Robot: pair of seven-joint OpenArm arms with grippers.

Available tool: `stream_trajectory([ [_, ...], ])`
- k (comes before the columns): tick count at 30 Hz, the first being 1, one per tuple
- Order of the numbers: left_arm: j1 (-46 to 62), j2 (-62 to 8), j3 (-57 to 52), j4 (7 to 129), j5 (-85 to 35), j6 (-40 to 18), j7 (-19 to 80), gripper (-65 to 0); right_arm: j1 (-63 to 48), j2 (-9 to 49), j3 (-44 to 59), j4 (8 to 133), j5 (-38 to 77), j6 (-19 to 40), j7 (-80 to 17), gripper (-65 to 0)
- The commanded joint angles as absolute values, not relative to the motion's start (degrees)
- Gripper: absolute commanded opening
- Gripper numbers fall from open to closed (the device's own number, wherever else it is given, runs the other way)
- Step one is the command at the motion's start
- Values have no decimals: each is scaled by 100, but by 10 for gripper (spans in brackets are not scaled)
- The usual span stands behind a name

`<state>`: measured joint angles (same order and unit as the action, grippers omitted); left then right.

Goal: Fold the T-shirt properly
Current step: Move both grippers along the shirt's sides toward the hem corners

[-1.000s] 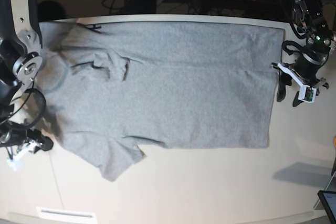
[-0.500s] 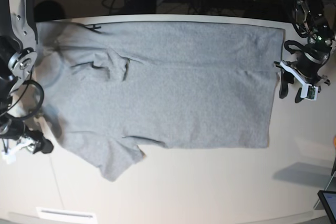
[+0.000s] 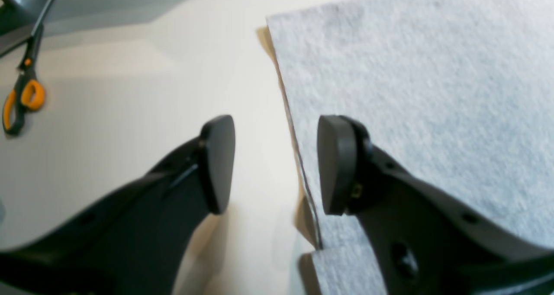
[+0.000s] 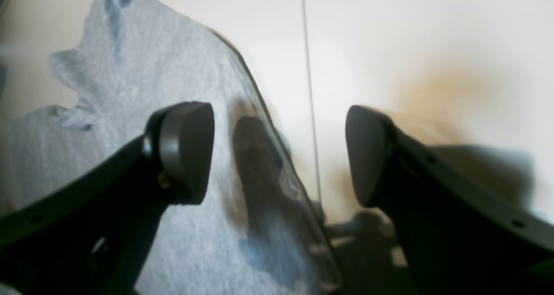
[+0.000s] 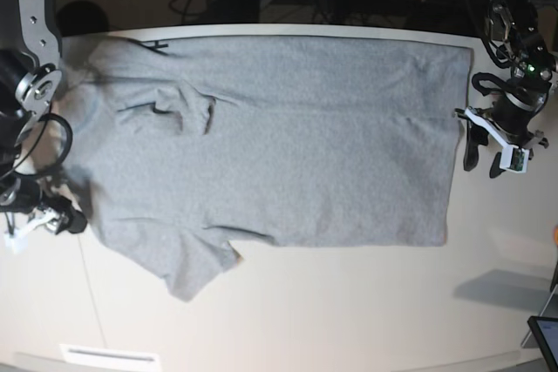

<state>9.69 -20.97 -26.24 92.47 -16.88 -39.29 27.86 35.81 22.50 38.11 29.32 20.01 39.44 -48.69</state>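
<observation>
the shirt (image 5: 279, 141) is seen lying flat on the bench (image 5: 349, 320), plain side up, no lettering visible; hem toward the left arm's side, collar and sleeves toward the right arm's side. one sleeve (image 5: 193, 263) lies out flat toward the near edge, the other (image 5: 179, 106) is bunched and turned in on the body. the far side is already folded in over the body, so the step in hand is judged to be the grasp for the near side. the left hand (image 3: 272, 165) is held spread and empty, straddling the hem edge, one finger over cloth and the other over bare bench; whether the cloth is touched cannot be told. the right hand (image 4: 277, 156) is spread wide and empty at the shoulder edge, one finger above the shirt, the other above the bench; the view is blurred and contact cannot be judged. next move, as judged: each hand to be lowered until the lower finger slips under a single layer at its edge, then pressed together on the cloth before any lift. the bunched sleeve would probably need flattening first, or the fold will carry a lump. scissors (image 3: 19, 96) lie on the bench well apart from the hem, out of the working path.
</observation>
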Motion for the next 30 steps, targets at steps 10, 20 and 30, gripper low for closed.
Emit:
stream_trajectory([
  [10, 910, -2237, -2686, 9367, -1780, -3908, 2651, -349, 3776, 2132, 3793, 3002, 2114, 4000, -4752, -209],
  [20, 892, -2246, -2686, 9332, -1780, -3908, 2651, -349, 3697, 1859, 3319, 3002, 2123, 4000, -4752, -216],
  [30, 400, -2352, -2695, 8699, -1789, -3881, 2686, -344, 3697, 1851, 3319, 3002, 2114, 4000, -4769, -321],
])
